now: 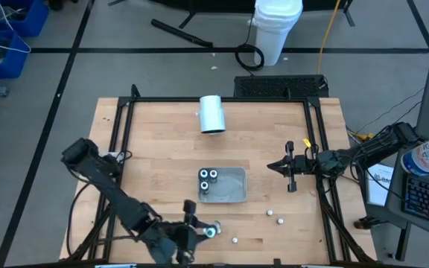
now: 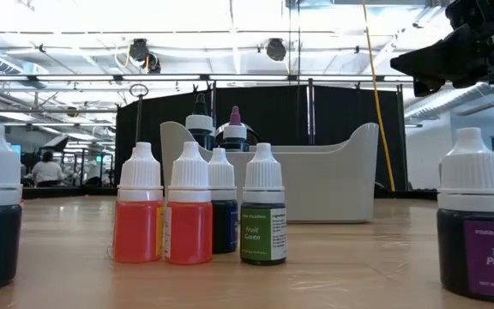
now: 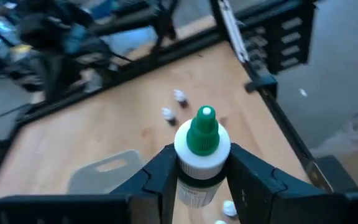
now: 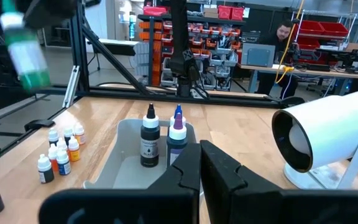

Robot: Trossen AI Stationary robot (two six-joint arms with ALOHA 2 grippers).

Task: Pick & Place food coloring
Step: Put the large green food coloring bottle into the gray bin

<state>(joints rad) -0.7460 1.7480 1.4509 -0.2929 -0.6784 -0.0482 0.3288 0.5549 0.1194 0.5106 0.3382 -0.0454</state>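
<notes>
Left wrist view shows my left gripper clenched on a green-tipped food coloring bottle, its base hidden. High view, lower middle: blurred there. My right gripper, centre right, looks closed, empty.

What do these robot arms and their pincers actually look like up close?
Both arms are dark, nearly black, built of jointed segments with black cables trailing beside them. The left gripper and the right gripper each end in two flat, matte black fingers with angular, wedge-like tips. No markings or labels are visible on the fingers.
</notes>
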